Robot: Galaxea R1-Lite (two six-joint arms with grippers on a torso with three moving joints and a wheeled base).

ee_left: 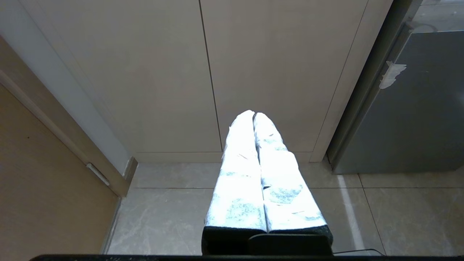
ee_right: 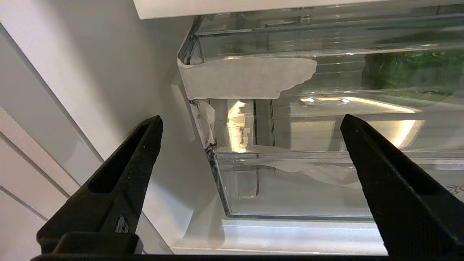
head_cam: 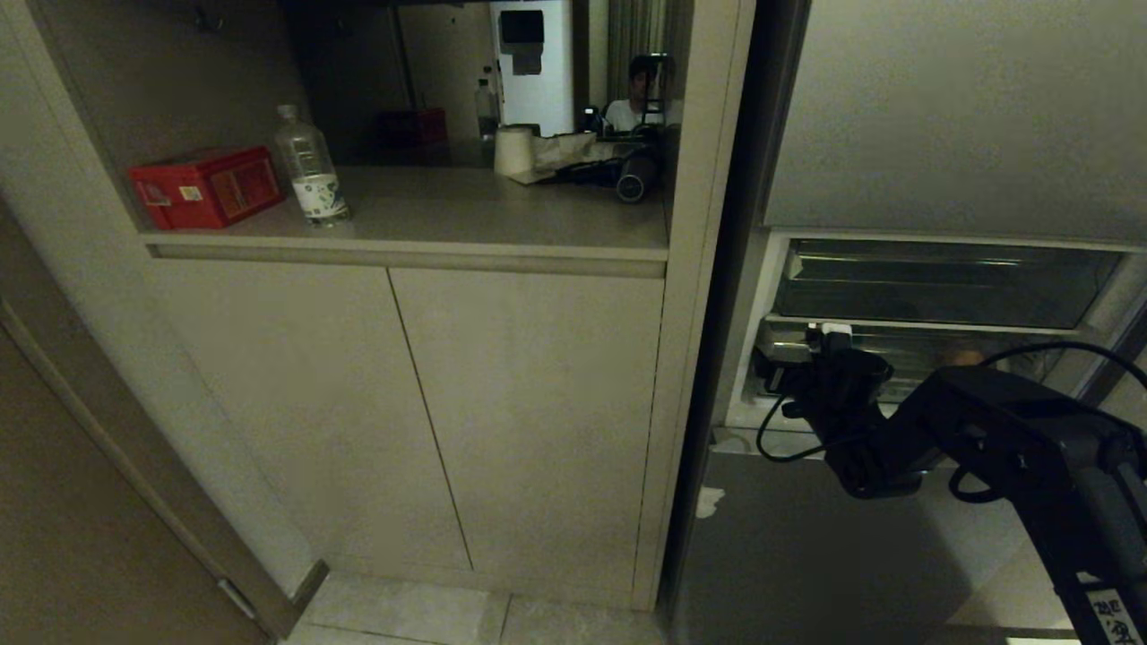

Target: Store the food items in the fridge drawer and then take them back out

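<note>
My right pincer (ee_right: 250,134) is released, its two black fingers (ee_right: 123,181) spread wide and holding nothing, poised just before the front of the fridge drawer (ee_right: 290,188). Only my right wrist view shows the clear bin close up, with a torn white paper strip (ee_right: 246,78) stuck at its upper corner, and a blurred dark green food item (ee_right: 409,69) behind the clear plastic. My head view shows my right arm (head_cam: 986,430) reaching into the open grey fridge (head_cam: 950,134), and a faint orange-brown food item (head_cam: 966,357) glimpsed inside the drawer. My left pincer (ee_left: 255,116), seen only in its own wrist view, is clenched on nothing, white-wrapped fingers pressed together above the tiled floor (ee_left: 398,210), facing the beige cabinet doors (ee_left: 203,72).
</note>
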